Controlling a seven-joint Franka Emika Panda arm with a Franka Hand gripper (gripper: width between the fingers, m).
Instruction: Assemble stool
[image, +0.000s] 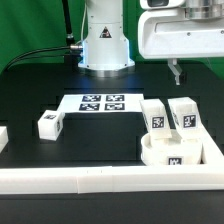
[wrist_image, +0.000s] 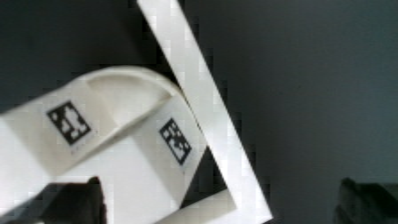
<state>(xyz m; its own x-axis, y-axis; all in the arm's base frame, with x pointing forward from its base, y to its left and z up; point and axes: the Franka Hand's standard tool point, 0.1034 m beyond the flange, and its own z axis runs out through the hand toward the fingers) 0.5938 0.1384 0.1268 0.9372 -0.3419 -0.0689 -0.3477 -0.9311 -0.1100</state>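
Observation:
The round white seat (image: 152, 152) lies in the front corner on the exterior view's right. Two tagged legs (image: 155, 116) (image: 184, 113) stand upright on it, side by side. A third leg (image: 50, 123) lies alone toward the exterior view's left. My gripper (image: 178, 72) hangs above and behind the two standing legs, touching nothing. In the wrist view the gripper (wrist_image: 214, 205) is open with nothing between its dark fingertips (wrist_image: 71, 200). That view also shows the two tagged legs (wrist_image: 71, 122) (wrist_image: 175, 140) beside a white rail (wrist_image: 187, 70).
The marker board (image: 100, 102) lies flat in front of the robot base (image: 105, 45). White border rails run along the front (image: 90, 181) and along the exterior view's right (image: 212, 150). Another white piece (image: 3, 138) shows at the exterior view's left edge.

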